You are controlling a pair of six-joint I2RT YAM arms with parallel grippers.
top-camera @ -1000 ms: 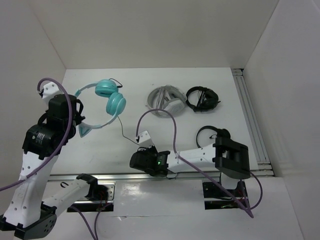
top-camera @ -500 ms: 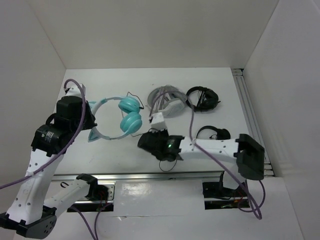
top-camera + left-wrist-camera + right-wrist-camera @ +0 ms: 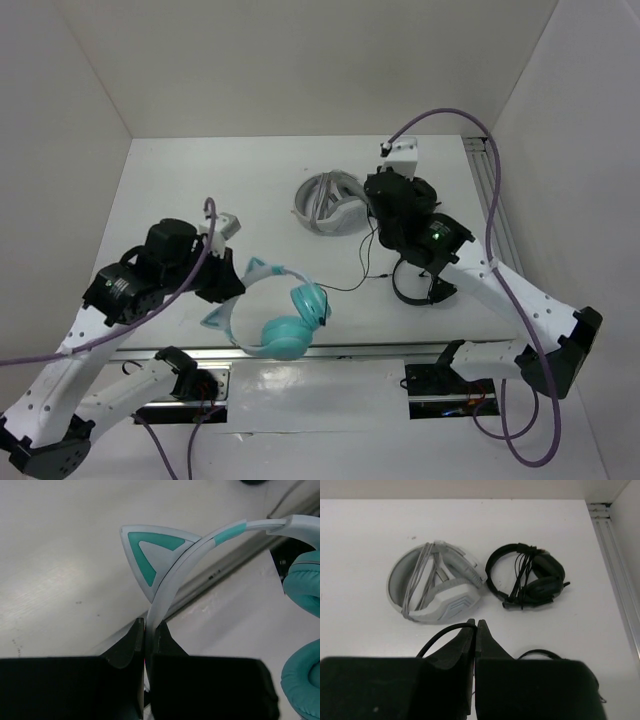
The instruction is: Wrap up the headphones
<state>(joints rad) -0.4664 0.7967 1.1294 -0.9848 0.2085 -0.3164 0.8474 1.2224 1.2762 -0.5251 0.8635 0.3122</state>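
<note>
**A:** Where are the teal headphones point(image 3: 285, 325) located?

**B:** At the near edge of the worktop point(image 3: 200, 190), left of centre. The headband point(image 3: 172, 572) is clamped in the left hand point(image 3: 148, 630), just below one cat ear point(image 3: 150, 550).

**A:** How is the right hand point(image 3: 475, 625) set?

**B:** Its fingers are pressed together on the thin black cable point(image 3: 436, 638), toward the far right corner. The grey-white headphones point(image 3: 437, 587) and the black headphones point(image 3: 527, 580) are seen lying just beyond it.

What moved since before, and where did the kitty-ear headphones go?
The left claw, clamped on the headband, carried the teal headphones from the far left toward the near edge. The right claw, pinching their black cable, swung away to the far right. The grey-white headphones and black headphones stayed put.
</note>
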